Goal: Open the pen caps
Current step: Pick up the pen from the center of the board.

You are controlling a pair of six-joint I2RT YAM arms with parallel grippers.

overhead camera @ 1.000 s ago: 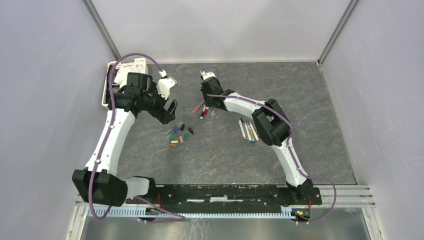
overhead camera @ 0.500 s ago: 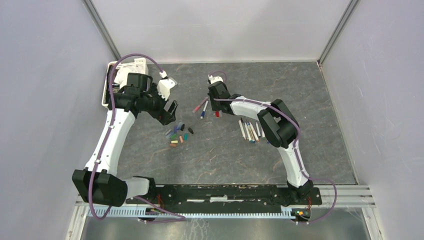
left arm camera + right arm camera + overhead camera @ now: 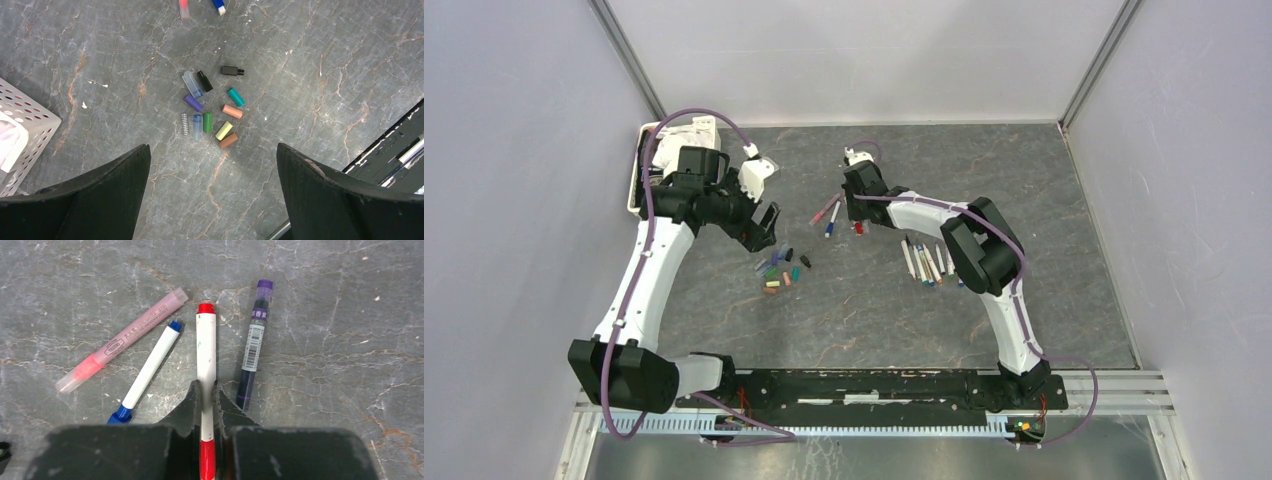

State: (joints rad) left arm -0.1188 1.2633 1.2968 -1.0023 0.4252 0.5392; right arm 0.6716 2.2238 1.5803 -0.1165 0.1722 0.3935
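Observation:
Several loose pen caps (image 3: 210, 112) in green, teal, orange, yellow, purple and black lie in a small heap on the grey table; they also show in the top view (image 3: 782, 270). My left gripper (image 3: 212, 150) is open and empty, hovering just short of the heap, and shows in the top view (image 3: 764, 226). My right gripper (image 3: 206, 394) is shut on a white-barrelled red pen (image 3: 205, 350), which still wears its red cap (image 3: 207, 460) behind the jaws. In the top view that gripper (image 3: 856, 212) sits right of the heap.
A pink pen (image 3: 122, 340), a blue-capped pen (image 3: 147, 371) and a purple pen (image 3: 252, 347) lie beside the red one. Several uncapped pens (image 3: 924, 260) lie under the right forearm. A white perforated basket (image 3: 22, 112) stands at the back left.
My right gripper has shifted a little to the right with the red pen in it, away from the other pens. The left arm has barely moved.

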